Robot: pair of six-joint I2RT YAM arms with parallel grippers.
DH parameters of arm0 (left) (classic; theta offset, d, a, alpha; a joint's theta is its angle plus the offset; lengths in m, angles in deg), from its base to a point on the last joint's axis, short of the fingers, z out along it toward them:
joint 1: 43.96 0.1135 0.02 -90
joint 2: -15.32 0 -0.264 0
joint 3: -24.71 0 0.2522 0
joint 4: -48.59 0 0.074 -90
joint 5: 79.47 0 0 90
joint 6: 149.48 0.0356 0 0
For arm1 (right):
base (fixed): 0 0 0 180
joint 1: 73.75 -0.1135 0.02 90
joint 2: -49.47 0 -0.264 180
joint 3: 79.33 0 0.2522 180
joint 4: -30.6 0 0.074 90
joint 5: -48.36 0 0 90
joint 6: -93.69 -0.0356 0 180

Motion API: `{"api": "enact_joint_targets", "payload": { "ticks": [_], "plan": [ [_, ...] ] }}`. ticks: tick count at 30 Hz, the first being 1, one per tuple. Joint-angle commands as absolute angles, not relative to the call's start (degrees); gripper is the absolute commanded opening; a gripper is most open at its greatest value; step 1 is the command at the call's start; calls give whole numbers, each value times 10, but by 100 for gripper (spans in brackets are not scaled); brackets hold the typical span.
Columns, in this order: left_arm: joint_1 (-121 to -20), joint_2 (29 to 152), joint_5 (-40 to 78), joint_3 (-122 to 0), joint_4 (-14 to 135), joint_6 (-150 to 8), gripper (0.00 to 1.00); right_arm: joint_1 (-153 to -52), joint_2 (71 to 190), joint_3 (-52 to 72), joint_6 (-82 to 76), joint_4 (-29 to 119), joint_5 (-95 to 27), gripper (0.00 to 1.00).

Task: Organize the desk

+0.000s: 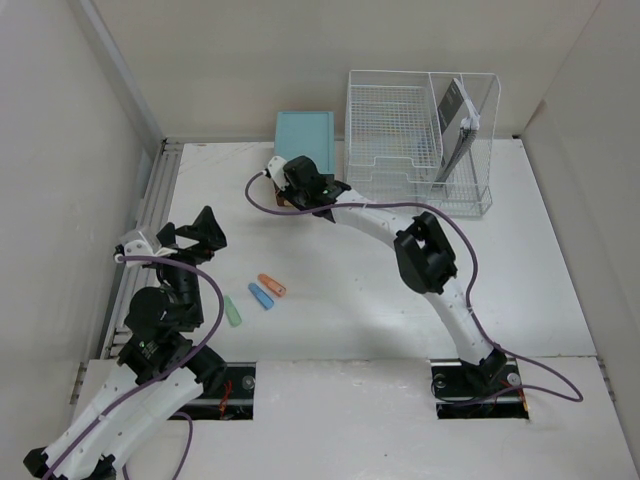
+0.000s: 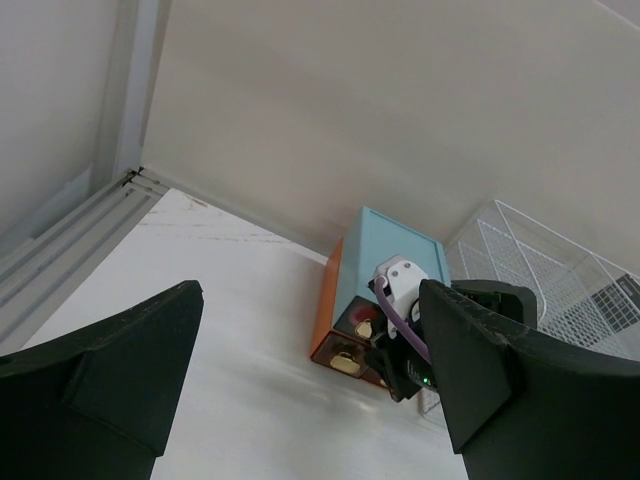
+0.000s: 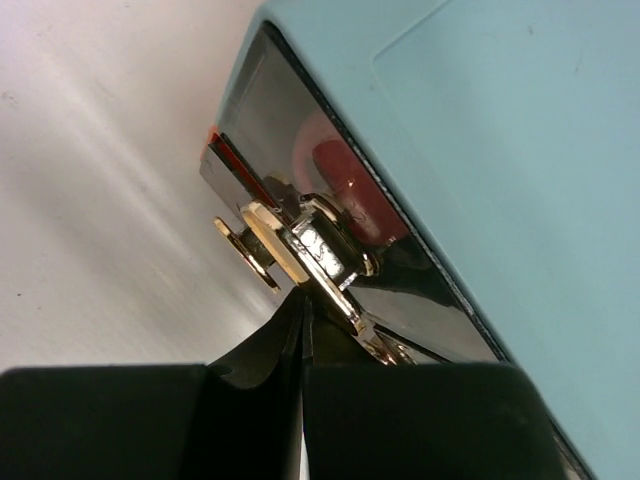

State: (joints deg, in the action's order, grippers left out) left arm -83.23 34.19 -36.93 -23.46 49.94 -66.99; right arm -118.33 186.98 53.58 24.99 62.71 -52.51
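Note:
The white desk (image 1: 350, 300) holds a teal drawer box (image 1: 305, 135) at the back. The box also shows in the left wrist view (image 2: 400, 260) and the right wrist view (image 3: 500, 120). My right gripper (image 1: 288, 195) is at the box's front, seen also from the left wrist (image 2: 400, 370). In its own view the right gripper (image 3: 303, 300) is shut, fingertips pressed together just under a gold drawer knob (image 3: 290, 245) on a dark glossy drawer front (image 3: 300, 150). My left gripper (image 1: 195, 232) is open and empty above the desk's left side, aimed at the box (image 2: 310, 380).
Three small pieces lie on the desk in front of the left arm: orange (image 1: 271, 285), blue (image 1: 261, 295), green (image 1: 232, 311). A white wire-mesh rack (image 1: 395, 130) stands right of the box with a dark flat item (image 1: 455, 120) upright in it. Silver rails (image 1: 150, 220) run along the left edge.

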Motion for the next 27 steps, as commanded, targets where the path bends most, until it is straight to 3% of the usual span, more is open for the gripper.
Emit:
{"api": "enact_joint_targets", "payload": {
  "ticks": [1, 17, 24, 27],
  "plan": [
    [-832, 347, -375, -233, 481, -665, 87, -1193, 1879, 548, 264, 577, -564, 0],
    [-832, 347, -375, -233, 481, -665, 87, -1198, 1879, 513, 280, 535, -594, 0],
    [-832, 342, -375, -233, 476, -659, 87, -1226, 1741, 354, 255, 535, -524, 0],
    [-832, 330, -368, -228, 465, -659, 87, -1244, 1650, 290, 255, 550, -556, 0]
  ]
}}
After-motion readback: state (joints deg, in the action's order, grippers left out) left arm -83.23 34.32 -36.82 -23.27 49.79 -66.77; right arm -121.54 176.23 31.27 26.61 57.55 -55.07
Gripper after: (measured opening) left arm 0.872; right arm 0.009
